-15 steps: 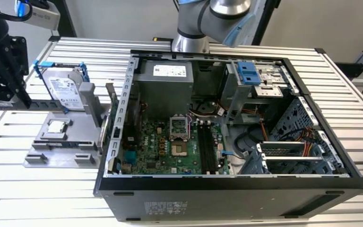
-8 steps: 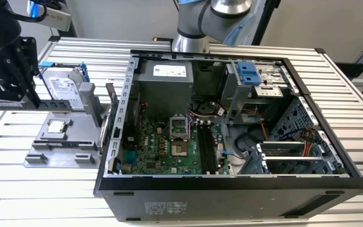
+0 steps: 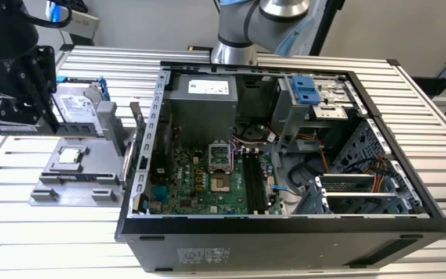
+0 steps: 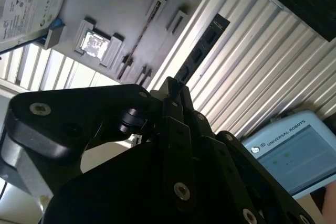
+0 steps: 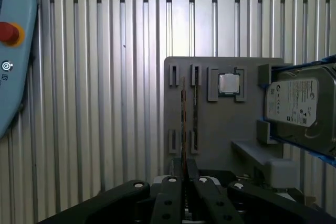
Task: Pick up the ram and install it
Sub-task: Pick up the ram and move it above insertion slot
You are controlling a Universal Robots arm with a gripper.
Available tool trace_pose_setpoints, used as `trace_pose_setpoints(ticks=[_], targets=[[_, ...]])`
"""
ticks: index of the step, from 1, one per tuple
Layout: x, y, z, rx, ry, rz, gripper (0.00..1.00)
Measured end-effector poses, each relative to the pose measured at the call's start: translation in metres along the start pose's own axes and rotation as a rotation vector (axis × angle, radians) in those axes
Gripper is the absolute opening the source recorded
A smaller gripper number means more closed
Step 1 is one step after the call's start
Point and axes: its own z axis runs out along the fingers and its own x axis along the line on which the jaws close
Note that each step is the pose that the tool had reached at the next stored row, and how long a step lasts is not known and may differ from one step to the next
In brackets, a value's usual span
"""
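I have the gripper [image 5: 184,176] clamped on the ram [image 5: 182,124]. In the first wrist view the ram stands edge-on, straight out from between the fingertips, and looks to be held clear of the grey holder tray [image 5: 226,129] beyond them. I judge the pick done. Installing is left: the motherboard's memory slots [image 3: 254,181] look empty, well apart from the gripper inside the open computer case [image 3: 285,226].
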Motion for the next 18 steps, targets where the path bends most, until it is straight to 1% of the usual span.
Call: trace_pose_setpoints(ticks=[1,2,6,8,13,18], targets=[[-0.001,0.0,-0.0022,0.0,0.0012,0.0,0.0],[-0.0017,0.0001,-0.003,0.0001,0.0012,0.0,0.0],[-0.0019,0.0001,-0.0033,0.0001,0.0018,0.0,0.0],[-0.0021,-0.0015,-0.0035,-0.0001,0.0021,0.0,0.0],[-0.0025,-0.0133,-0.0036,-0.0005,0.0023,0.0,0.0],[-0.0031,-0.0268,-0.0039,-0.0016,0.0026,0.0,0.0]])
